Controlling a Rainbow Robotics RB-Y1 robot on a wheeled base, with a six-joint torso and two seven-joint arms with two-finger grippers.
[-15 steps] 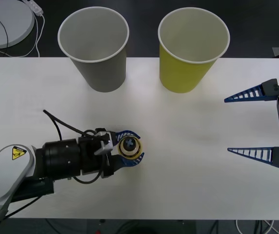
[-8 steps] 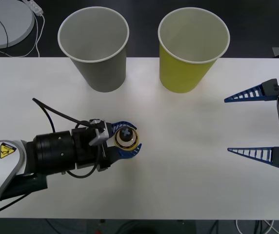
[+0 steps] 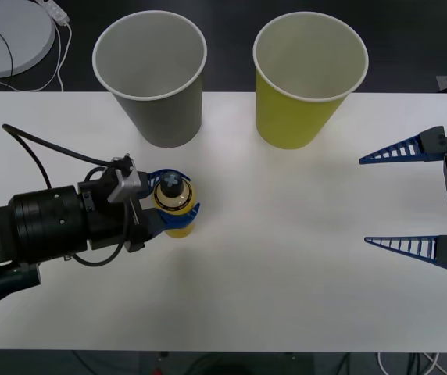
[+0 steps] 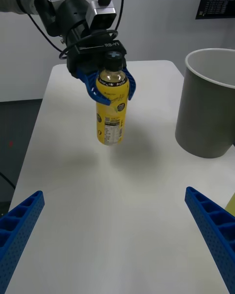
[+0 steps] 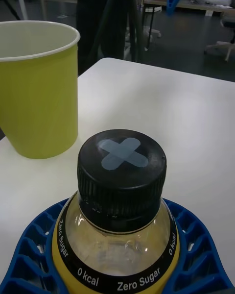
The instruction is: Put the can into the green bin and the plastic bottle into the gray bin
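Since the earlier frame, your left gripper (image 3: 170,205) has carried the small yellow plastic bottle with the black cap (image 3: 173,205) up and to the left over the white table (image 3: 302,234). It is now closer to the large gray tapered bin with the white rim (image 3: 153,74), just in front of its base in the front view. The arm behind it has drawn back toward the left edge of that view, and its black cable now loops wider over the table.

You can see the blue ribbed fingers (image 4: 92,89) clenched around the bottle's shoulder, just under the dark neck band — one on each side. In the right wrist view the bottle (image 4: 111,110) hangs upright from the left gripper (image 4: 108,85), lifted clear of the table, with a soft shadow under it. The left wrist view looks down on the cap (image 5: 121,169), which carries a pale cross of tape, and on the band with the words "0 kcal Zero Sugar".

The gray bin and the large yellow-green tapered bin with the white rim (image 3: 305,82) have not moved; they stand side by side at the far edge of the table, both upright.

Your right gripper (image 3: 405,199) has not moved either. It is parked at the right side of the table, fingers spread wide, holding nothing.
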